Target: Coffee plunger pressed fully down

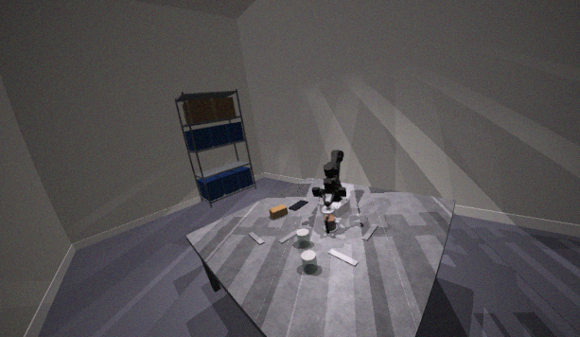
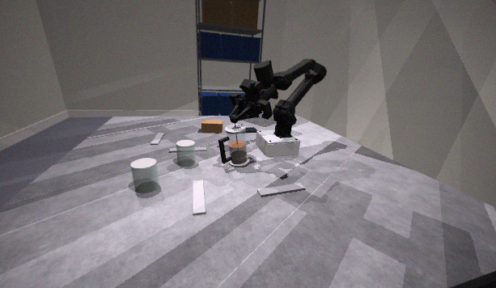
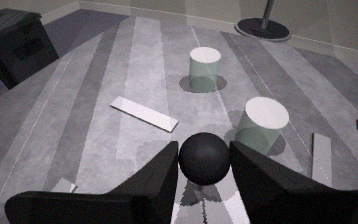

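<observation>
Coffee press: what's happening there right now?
Gripper shut on plunger knob. Coffee press upright beside arm base. Nothing blocking.
</observation>
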You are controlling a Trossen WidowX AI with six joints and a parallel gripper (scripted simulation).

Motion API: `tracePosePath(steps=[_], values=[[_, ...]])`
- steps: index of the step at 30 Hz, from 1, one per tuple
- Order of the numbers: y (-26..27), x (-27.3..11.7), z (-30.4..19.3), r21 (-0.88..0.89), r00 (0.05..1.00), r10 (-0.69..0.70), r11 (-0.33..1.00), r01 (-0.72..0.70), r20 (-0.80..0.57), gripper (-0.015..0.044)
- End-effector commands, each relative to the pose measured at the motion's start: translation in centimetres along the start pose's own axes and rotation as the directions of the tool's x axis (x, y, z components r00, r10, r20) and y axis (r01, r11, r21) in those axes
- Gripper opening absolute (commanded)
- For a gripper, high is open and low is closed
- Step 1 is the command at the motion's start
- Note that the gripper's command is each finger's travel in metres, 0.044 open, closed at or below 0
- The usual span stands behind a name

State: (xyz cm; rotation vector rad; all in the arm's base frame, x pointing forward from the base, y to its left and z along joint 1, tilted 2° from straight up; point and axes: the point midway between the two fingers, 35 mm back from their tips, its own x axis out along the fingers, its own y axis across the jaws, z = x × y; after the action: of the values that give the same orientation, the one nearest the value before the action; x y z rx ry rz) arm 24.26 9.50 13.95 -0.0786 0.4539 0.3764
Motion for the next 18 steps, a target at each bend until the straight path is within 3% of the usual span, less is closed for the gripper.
tracePosePath(steps=[1,18], values=[[0.00,0.37,-0.65,0.008,1.000,0.000,1.000,0.000,-0.030,0.0125],[0.01,0.58,-0.39,0.008,1.000,0.000,1.000,0.000,-0.029,0.0125]])
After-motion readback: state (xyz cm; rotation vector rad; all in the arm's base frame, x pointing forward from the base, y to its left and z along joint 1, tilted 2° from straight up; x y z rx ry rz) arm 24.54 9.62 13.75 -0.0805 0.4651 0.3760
